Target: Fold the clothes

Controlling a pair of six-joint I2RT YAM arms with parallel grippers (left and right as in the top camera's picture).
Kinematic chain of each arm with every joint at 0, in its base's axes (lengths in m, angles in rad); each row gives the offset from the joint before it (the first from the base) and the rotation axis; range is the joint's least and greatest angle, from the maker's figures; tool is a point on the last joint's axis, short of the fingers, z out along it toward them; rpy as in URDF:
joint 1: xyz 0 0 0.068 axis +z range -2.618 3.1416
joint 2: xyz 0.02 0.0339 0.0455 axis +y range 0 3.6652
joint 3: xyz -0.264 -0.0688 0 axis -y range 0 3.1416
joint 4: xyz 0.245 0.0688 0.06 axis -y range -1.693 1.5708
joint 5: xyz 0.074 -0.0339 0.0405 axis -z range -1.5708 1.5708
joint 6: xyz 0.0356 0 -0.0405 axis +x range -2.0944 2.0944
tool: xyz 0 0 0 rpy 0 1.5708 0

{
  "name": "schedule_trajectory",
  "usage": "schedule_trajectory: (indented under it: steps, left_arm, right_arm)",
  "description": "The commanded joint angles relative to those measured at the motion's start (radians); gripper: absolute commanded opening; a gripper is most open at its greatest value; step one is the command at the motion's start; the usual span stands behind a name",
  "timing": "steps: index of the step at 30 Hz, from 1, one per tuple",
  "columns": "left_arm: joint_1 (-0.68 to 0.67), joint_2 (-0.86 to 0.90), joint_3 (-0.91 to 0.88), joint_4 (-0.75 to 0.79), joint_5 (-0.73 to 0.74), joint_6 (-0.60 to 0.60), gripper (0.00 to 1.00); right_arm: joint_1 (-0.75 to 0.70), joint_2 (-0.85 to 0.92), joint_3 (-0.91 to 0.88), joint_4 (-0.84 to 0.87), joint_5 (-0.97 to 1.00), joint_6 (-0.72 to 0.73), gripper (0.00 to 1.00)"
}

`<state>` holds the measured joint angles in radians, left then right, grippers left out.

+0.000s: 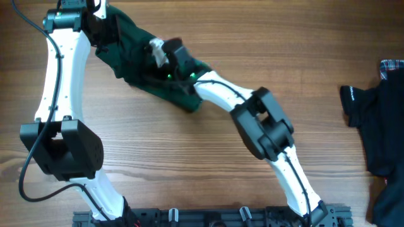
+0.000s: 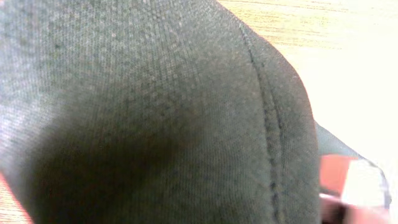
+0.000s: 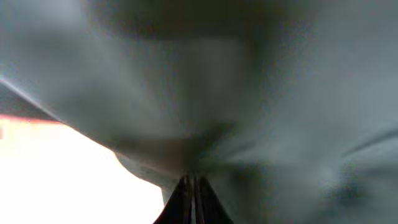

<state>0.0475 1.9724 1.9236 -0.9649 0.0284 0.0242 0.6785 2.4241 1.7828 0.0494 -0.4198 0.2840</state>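
The dark green garment [image 1: 134,43] lies bunched at the far left of the table, stretched between both grippers. My left gripper [image 1: 101,30] is at its upper left end and seems shut on the fabric. The cloth [image 2: 155,112] fills the left wrist view and hides the fingers. My right gripper [image 1: 159,54] is at the garment's middle. In the right wrist view its fingers [image 3: 194,186] are pressed together with green fabric [image 3: 280,93] pinched between them and puckering toward the tips. A cord loops beside my left arm.
A black garment [image 1: 379,126] lies at the right edge of the table, with a plaid cloth [image 1: 392,65] behind it. A black rail [image 1: 208,217] runs along the front edge. Bare wood table [image 1: 189,164] lies between the arms.
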Motion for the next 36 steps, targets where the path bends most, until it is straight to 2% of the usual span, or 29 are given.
schedule_trajectory:
  steps: [1,3,7,11,19,31,34,35,36]
  left_arm:
    - [-0.017,-0.024,0.021,-0.013,0.016,-0.009,0.04]
    - [-0.029,-0.024,0.021,-0.015,0.016,-0.009,0.04]
    - [-0.091,-0.021,0.021,-0.026,0.01,-0.002,0.04]
    - [-0.163,0.021,0.021,-0.061,-0.052,-0.002,0.04]
    - [-0.27,0.069,0.021,-0.137,-0.04,-0.003,0.04]
    - [-0.439,0.222,0.018,-0.193,-0.04,-0.002,0.04]
    - [-0.463,0.234,-0.006,-0.196,-0.04,-0.003,0.2]
    - [-0.471,0.234,-0.006,-0.206,-0.036,-0.002,0.2]
    - [-0.475,0.234,-0.006,-0.216,-0.036,-0.003,0.3]
  right_arm:
    - [-0.054,-0.164,0.007,-0.067,-0.031,-0.018,0.04]
    - [-0.092,-0.217,0.007,-0.139,-0.012,-0.053,0.04]
    - [-0.184,-0.232,0.006,-0.387,0.088,-0.076,0.04]
    - [-0.26,-0.232,0.006,-0.504,0.088,-0.101,0.04]
    - [-0.317,-0.232,0.006,-0.634,0.105,-0.154,0.04]
    - [-0.345,-0.232,0.006,-0.704,0.204,-0.154,0.04]
    - [-0.359,-0.232,0.006,-0.715,0.204,-0.154,0.04]
    - [-0.365,-0.232,0.006,-0.717,0.204,-0.154,0.04]
    - [-0.369,-0.232,0.006,-0.718,0.204,-0.153,0.04]
